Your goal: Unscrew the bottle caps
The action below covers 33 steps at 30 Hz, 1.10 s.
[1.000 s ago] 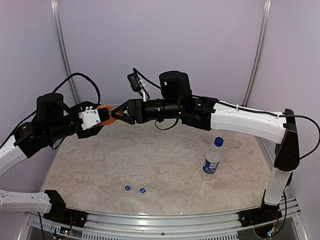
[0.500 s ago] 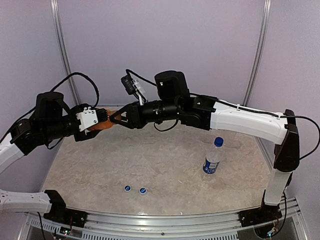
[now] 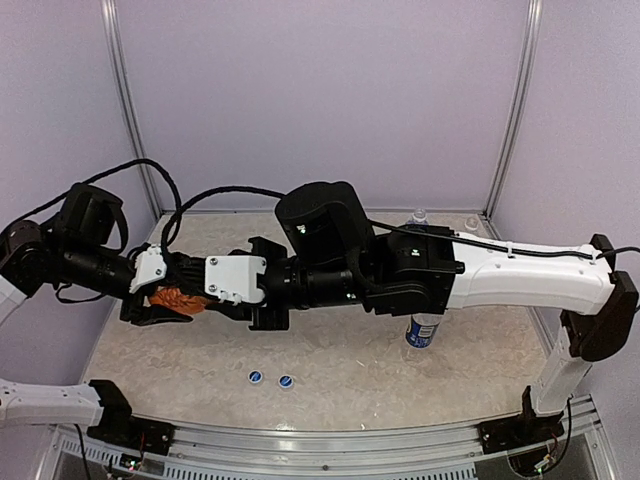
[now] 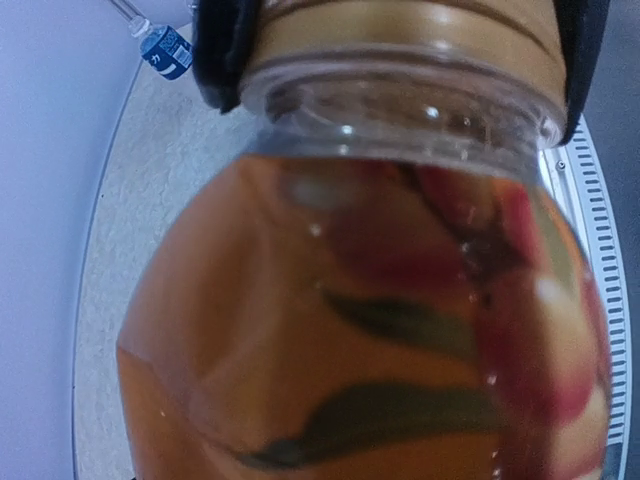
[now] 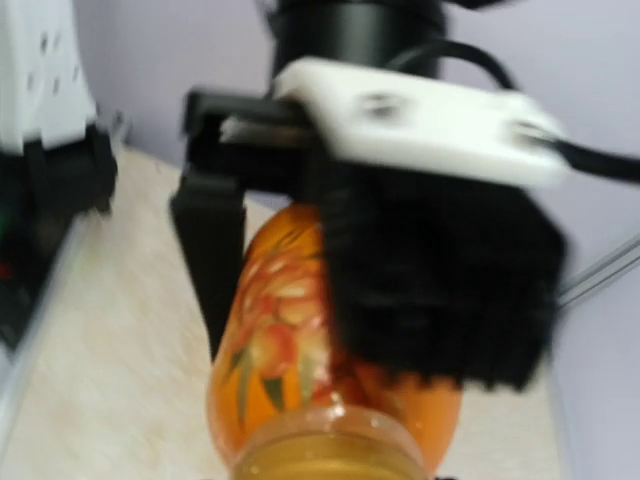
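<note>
Aloft, the orange juice bottle (image 3: 176,299) is held above the counter (image 3: 340,345).
Its body is clenched by the left end effector (image 3: 163,293), its golden-brown cap (image 4: 400,45) by the right end effector (image 3: 212,298).

Four bottles (image 3: 422,331), two loose blue caps (image 3: 255,377), one golden-brown cap (image 4: 400,30)
</note>
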### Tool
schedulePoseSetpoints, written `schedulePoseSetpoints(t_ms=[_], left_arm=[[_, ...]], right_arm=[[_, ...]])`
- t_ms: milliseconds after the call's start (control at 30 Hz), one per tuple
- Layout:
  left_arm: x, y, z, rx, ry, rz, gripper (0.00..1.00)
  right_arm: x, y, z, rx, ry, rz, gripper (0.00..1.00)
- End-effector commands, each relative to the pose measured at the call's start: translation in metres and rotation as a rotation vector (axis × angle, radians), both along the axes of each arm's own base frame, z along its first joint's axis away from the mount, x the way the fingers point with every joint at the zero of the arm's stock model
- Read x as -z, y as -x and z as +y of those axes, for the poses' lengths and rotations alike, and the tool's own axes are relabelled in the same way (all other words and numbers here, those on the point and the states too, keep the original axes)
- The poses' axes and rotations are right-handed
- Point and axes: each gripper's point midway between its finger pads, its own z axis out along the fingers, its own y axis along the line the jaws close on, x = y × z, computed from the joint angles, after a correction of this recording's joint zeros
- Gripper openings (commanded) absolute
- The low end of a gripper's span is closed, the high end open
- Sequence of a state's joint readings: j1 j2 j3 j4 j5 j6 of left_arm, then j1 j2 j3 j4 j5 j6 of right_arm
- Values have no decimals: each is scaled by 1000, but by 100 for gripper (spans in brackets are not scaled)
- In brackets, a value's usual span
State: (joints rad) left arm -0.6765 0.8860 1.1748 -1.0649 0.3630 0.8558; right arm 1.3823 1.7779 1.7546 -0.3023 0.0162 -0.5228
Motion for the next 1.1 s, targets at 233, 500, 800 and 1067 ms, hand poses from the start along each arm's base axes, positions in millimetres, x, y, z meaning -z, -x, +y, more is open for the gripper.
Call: schedulePoseSetpoints(t_ms=[233,500,800,1067], left_arm=[[-28,25,-17,43,171,154,35],[-23,30,-17,47,172,190,34],[-19,3,-12,-62,172,86,34],[-29,-62,-6,-199,117,-334,35]], right_arm=[[63,-15,-26,-9,317,-576,0],[45,-21,-15,25,284,-776,0],[15,-42,-25,263,89,-572,86],[-28,-59,-47,244,-313,211,99]])
